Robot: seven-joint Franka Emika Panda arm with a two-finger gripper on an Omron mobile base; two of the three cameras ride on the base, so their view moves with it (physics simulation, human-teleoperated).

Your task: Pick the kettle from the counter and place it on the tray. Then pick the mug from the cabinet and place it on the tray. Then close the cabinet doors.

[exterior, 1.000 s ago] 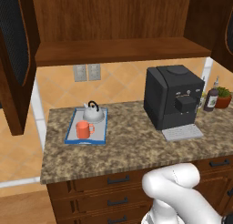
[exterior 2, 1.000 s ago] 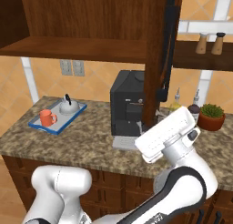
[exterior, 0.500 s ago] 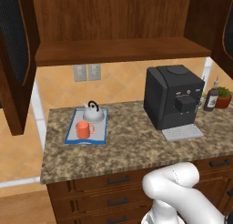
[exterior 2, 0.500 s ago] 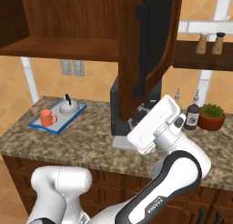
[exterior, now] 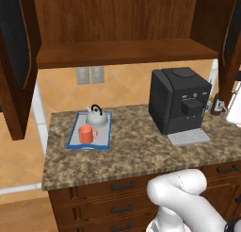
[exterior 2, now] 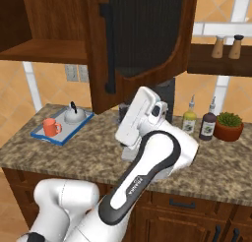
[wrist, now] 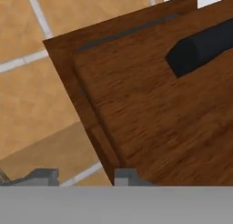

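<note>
Right base view: arm (exterior 2: 147, 157) raised at cabinet door (exterior 2: 142, 39), pincer (wrist: 82, 175) part-spread, gripping nothing.

arm bent at the elbow, forearm raised, gripper (wrist: 82, 175) partly parted (fingertips barely visible).

worktop (exterior: 127, 155) speckled granite, matt; cabinet (exterior: 117, 28) dark grained wood; kettle (exterior: 96, 117) shiny metal; mug (exterior: 86, 134) smooth, glossy.
</note>
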